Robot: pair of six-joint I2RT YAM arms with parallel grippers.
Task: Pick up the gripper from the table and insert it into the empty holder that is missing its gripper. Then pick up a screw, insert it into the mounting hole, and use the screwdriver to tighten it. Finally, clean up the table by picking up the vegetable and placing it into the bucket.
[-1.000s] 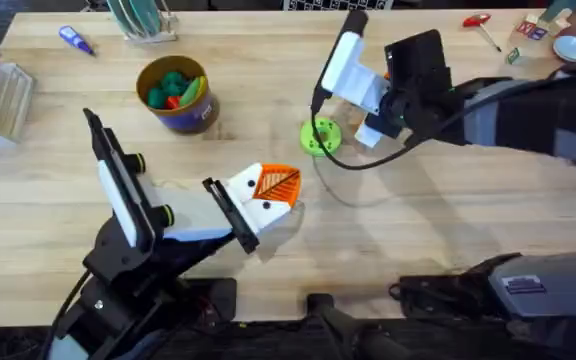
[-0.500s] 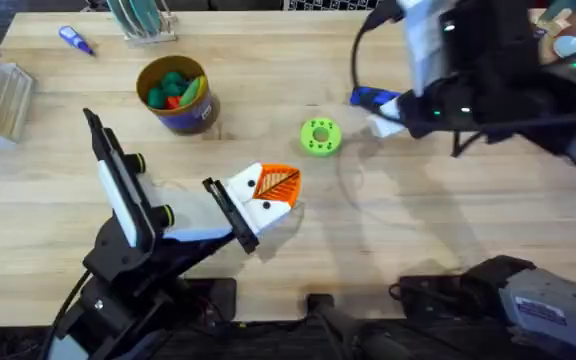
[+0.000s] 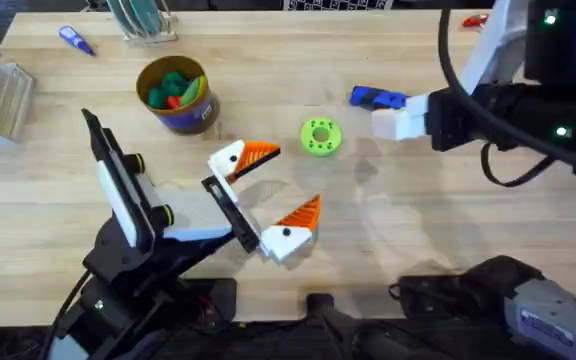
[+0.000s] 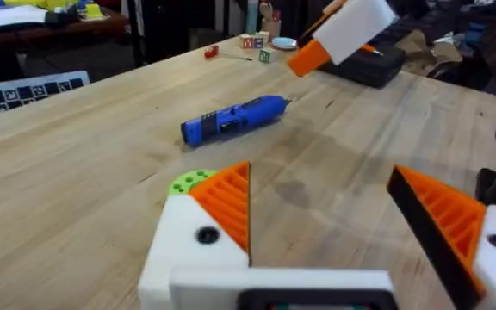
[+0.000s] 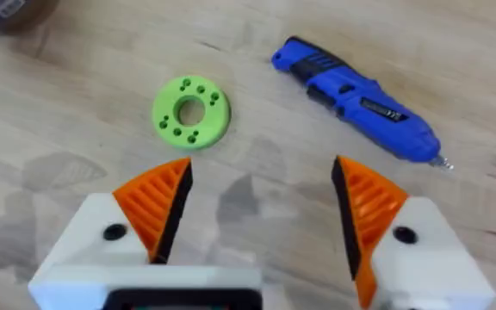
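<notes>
No legible lettering appears on the screwdriver; its label print is too small to read. It lies flat on the table, beyond the green disc. The right gripper, fingers spread and empty, hovers near both. The left gripper is spread wide, empty, over bare wood. The bucket, holding vegetables, stands well apart from table edges.

The left arm reaches from its base at the lower left toward the middle of the table, its left gripper low with orange-tipped fingers spread wide. The right arm stretches across from the right, raised, its right gripper also spread open.
</notes>
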